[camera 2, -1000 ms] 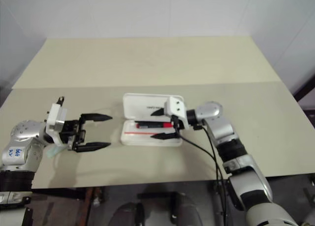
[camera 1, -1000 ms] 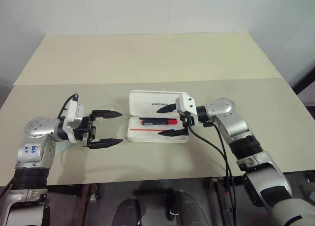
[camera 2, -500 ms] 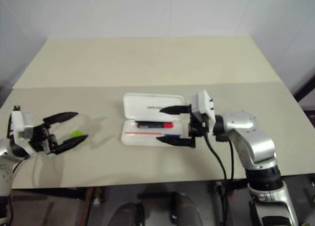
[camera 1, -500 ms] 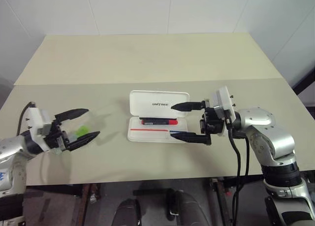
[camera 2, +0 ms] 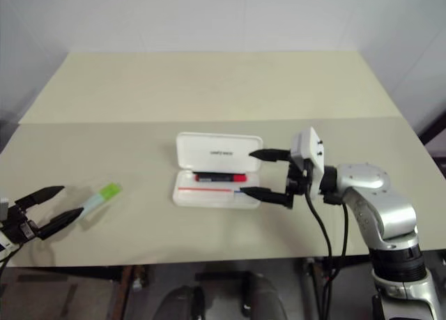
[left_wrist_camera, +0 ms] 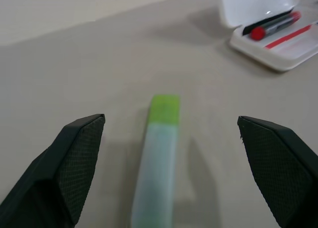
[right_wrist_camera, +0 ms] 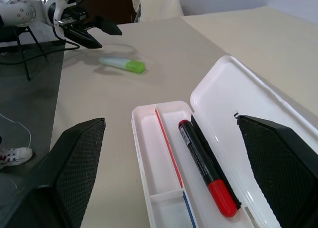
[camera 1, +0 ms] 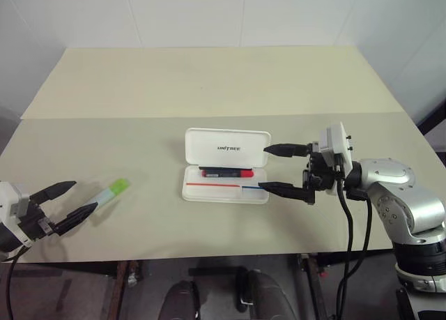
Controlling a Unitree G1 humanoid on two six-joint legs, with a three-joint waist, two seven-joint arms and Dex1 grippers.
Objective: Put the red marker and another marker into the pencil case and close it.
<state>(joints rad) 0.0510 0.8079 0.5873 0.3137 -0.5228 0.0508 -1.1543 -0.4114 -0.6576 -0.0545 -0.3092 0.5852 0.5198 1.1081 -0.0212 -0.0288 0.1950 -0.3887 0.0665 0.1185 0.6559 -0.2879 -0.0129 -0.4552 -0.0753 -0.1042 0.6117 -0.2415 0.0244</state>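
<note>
- White hard-plastic pencil case (camera 1: 226, 168) lying open near the middle of the beige tabletop (camera 1: 209, 83), lid (camera 1: 227, 148) folded back flat with dark lettering on it.
- Red marker (camera 1: 226, 172) inside the tray, along the edge next to the hinge, red cap toward the robot's right.
- Thin red and blue stripes across the tray floor, beside the marker but apart from it.
- Pale mint-green marker (camera 1: 109, 192) with lime-green end flat on the tabletop, well to the left of the case, lime end pointing roughly toward the case.
- Left gripper (camera 1: 68, 201) low at the near left edge of the tabletop, just short of the mint marker's pale end, jaws spread wide and holding nothing; in the left wrist view, marker (left_wrist_camera: 158, 158) lined up between the two fingers without touching either.
- Right gripper (camera 1: 277, 169) hovering at the right end of the case, pointing left, jaws wide apart and empty, one finger beside the lid and the other beside the tray's right corner.
</note>
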